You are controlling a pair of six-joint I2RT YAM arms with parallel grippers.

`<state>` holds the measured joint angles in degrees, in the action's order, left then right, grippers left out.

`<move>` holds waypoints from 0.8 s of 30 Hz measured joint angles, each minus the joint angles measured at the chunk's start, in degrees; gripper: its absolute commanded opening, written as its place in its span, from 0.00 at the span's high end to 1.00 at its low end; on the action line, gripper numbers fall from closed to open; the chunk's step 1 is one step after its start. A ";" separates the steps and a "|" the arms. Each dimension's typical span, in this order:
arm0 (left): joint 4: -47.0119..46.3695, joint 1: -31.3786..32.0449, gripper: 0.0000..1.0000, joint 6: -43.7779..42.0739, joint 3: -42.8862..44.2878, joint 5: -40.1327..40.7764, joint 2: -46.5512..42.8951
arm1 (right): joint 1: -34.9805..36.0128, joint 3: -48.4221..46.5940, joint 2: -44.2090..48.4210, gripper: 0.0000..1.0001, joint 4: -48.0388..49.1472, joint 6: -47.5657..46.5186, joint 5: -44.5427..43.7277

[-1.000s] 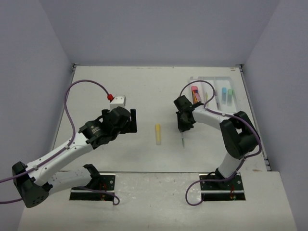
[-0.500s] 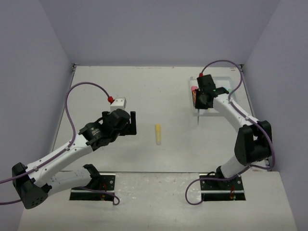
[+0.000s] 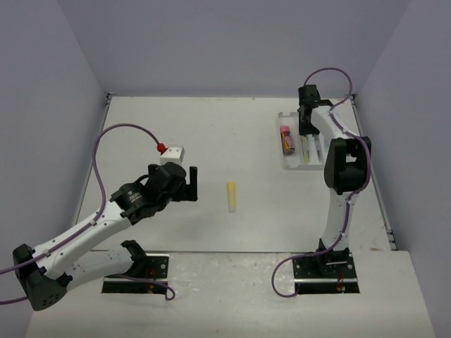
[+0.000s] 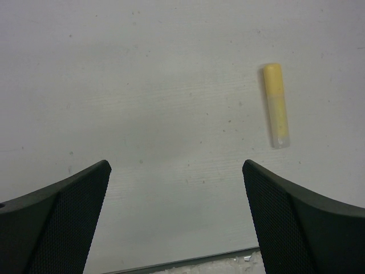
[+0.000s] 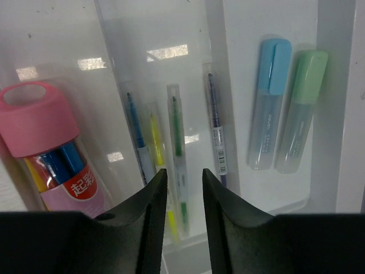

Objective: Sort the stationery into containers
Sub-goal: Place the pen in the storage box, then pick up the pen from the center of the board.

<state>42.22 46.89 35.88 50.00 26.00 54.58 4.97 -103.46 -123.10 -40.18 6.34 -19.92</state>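
On the counter [image 3: 141, 127], midway between the two arms, one item is outstanding: the yellow marker [image 3: 231, 196], lying flat and apart from everything else.

Finding 1, bearing. From the left end effector [image 3: 192, 182] the marker lies just off to its right, toward the counter's centre. In the left wrist view the yellow marker [image 4: 276, 105] sits ahead of the fingers and slightly outside the line of the right-hand finger, not in the gap.

Finding 2, axis. Its long axis runs near-to-far, roughly square to the line along which the fingers close. Judgement: a sideways shift and a reach forward would suffice, with little wrist turn.

Finding 3, proximity. The left arm is plainly nearer. The right end effector [image 3: 308, 123] is well apart, over the white tray [image 3: 296, 167] at the far right.

Finding 4, end effectors. Left end effector [image 4: 175, 164]: spread fully wide, holding and touching nothing. Right end effector [image 5: 183, 174]: fingers parted only narrowly, nothing between them; thin pens [image 5: 171, 142] lie in the middle compartment of the tray [image 5: 215, 34] below.
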 measured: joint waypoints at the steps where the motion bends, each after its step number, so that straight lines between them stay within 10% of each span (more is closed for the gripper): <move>1: 0.05 0.00 0.00 -0.15 0.01 0.12 -0.24 | 0.00 -0.06 -0.26 0.59 -0.47 -0.27 -0.11; 5: 0.29 0.00 0.00 -0.89 0.04 1.26 -0.72 | 0.00 -0.92 -0.38 0.39 -2.69 -0.79 -0.12; 11: 2.16 -0.02 0.00 -1.05 0.42 5.80 -0.81 | 4.02 12.94 11.02 0.41 0.33 4.36 3.04; 17: 3.33 -0.02 0.00 -1.05 0.46 10.65 -3.56 | 26.10 31.52 31.49 0.41 4.37 18.53 7.75; 24: 3.05 0.00 0.00 -1.21 0.32 11.37 -5.26 | 34.60 31.12 24.05 0.41 4.56 29.36 9.09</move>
<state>45.27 46.89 34.66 50.32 37.37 49.32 39.57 -72.34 -99.05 -35.62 35.70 -10.82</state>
